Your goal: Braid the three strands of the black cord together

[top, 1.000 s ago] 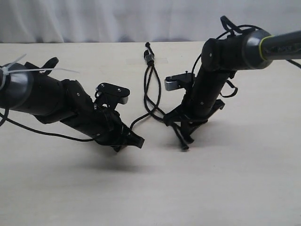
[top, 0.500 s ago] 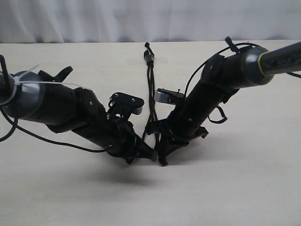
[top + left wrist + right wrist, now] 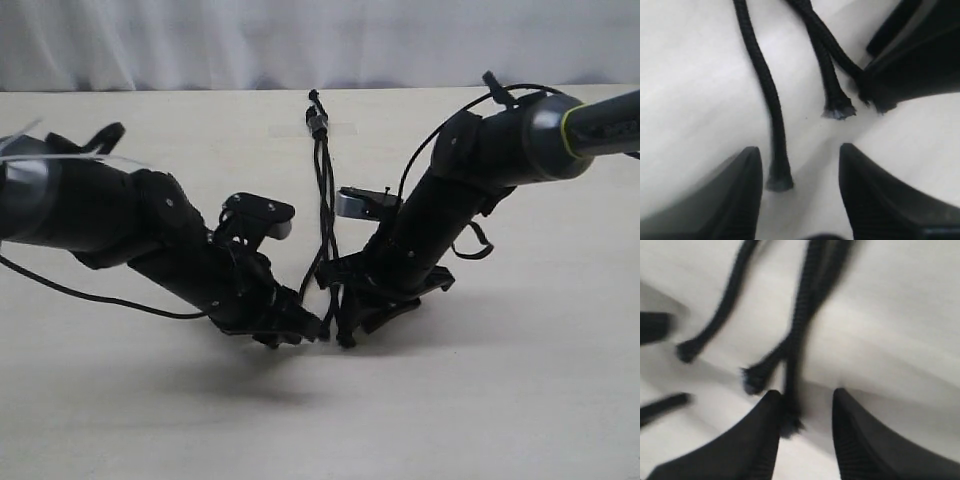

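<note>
The black cord lies down the middle of the table, its bound head (image 3: 318, 122) at the far end. The three strands (image 3: 325, 200) run toward the front. My left gripper (image 3: 308, 328) and right gripper (image 3: 345, 330) meet low over the strand ends, nearly touching each other. The left gripper (image 3: 800, 150) is open, and one flared strand tip (image 3: 779, 180) lies between its fingers near one pad. A second tip (image 3: 839, 109) lies free, and the third strand (image 3: 845, 57) runs under the right gripper. The right gripper (image 3: 806, 392) is open, and that strand's tip (image 3: 790, 425) rests against one finger (image 3: 757, 440).
A strip of clear tape (image 3: 290, 129) holds the cord head to the tan table (image 3: 500, 400). Glossy arm cables loop beside the right arm (image 3: 480, 245) and trail from the left arm (image 3: 90, 297). A white curtain (image 3: 200, 40) closes the back.
Both grippers have come together at the middle front, the right swinging left and the left moving right. The strands now run straighter and closer together.
</note>
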You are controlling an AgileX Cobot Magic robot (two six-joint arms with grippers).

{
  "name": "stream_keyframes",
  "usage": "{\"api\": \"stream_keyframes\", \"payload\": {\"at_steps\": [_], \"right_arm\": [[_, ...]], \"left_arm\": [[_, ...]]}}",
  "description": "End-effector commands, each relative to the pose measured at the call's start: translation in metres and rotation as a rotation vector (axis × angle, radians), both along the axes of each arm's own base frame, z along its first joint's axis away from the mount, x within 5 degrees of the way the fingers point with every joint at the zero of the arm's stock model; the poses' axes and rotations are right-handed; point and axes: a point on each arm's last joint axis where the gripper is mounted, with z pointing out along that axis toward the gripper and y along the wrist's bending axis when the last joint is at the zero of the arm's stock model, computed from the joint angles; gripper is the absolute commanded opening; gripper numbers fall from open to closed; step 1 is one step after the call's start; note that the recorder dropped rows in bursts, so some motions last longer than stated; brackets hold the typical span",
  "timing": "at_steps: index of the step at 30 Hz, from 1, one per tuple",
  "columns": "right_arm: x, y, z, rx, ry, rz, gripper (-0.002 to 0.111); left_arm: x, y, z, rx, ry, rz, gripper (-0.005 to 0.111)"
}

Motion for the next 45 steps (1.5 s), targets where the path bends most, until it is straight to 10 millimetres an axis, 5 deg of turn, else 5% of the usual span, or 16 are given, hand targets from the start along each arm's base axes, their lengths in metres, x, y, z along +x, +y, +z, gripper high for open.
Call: {"api": "stream_keyframes", "payload": {"at_steps": [1,4,9,15,20,25,29,38,45], "right_arm": [[0.007,-0.028,0.025,-0.033,-0.056,-0.049,0.035],[0.010,-0.050,0.051,-0.025,-0.104,-0.103,0.031],[-0.003,-0.079,0.082,-0.061,-0.235,-0.147,0.004],[-0.046,-0.100,0.101,-0.129,-0.303,-0.148,0.004],[-0.098,-0.112,0.129,-0.101,-0.538,-0.196,0.004],[-0.153,-0.125,0.137,-0.068,-0.773,-0.262,0.004],[-0.184,-0.137,0.136,-0.029,-1.048,-0.367,0.004],[-0.240,-0.148,0.144,0.088,-1.334,-0.438,0.004],[-0.267,-0.153,0.157,0.161,-1.513,-0.461,0.004]], "left_arm": [[0.006,0.031,0.029,-0.018,-0.006,-0.001,0.045],[0.011,0.069,0.048,0.000,0.031,0.109,0.037],[-0.001,0.119,0.075,0.162,0.080,0.204,0.002],[-0.030,0.150,0.130,0.316,-0.064,0.325,0.000],[-0.089,0.157,0.168,0.222,-0.341,0.396,0.000],[-0.153,0.165,0.172,0.131,-0.607,0.435,0.000],[-0.184,0.170,0.173,0.073,-0.848,0.454,0.000],[-0.231,0.177,0.185,0.016,-1.045,0.477,0.000],[-0.243,0.178,0.188,-0.008,-1.109,0.485,0.000]]}}
